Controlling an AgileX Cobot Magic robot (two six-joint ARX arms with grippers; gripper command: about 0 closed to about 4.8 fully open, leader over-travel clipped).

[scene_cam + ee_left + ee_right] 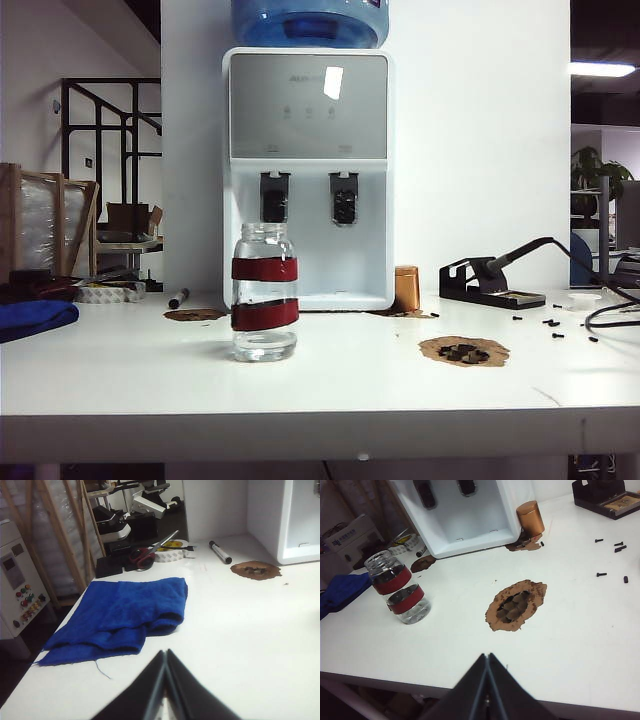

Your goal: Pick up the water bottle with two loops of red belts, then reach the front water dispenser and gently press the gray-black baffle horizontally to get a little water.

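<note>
The water bottle [265, 291], clear glass with two red bands, stands upright on the white table in front of the water dispenser [308, 175]; it also shows in the right wrist view [397, 587]. The gray-black baffle [344, 201] hangs under the dispenser's right tap, with a matching paddle [274, 199] to its left. My right gripper [487, 656] is shut and empty, hovering near the table's front edge, well apart from the bottle. Also shut and empty, my left gripper [164, 652] hangs over the table beside a blue cloth [120, 615]. Neither gripper appears in the exterior view.
A copper cylinder [406, 289] stands right of the dispenser. A brown patch with dark bits [515, 605] lies mid-table, another [255, 570] near a marker [220, 552]. A soldering station [490, 283], loose black screws [612, 545], scissors [148, 554] and tape [170, 551] sit around the edges.
</note>
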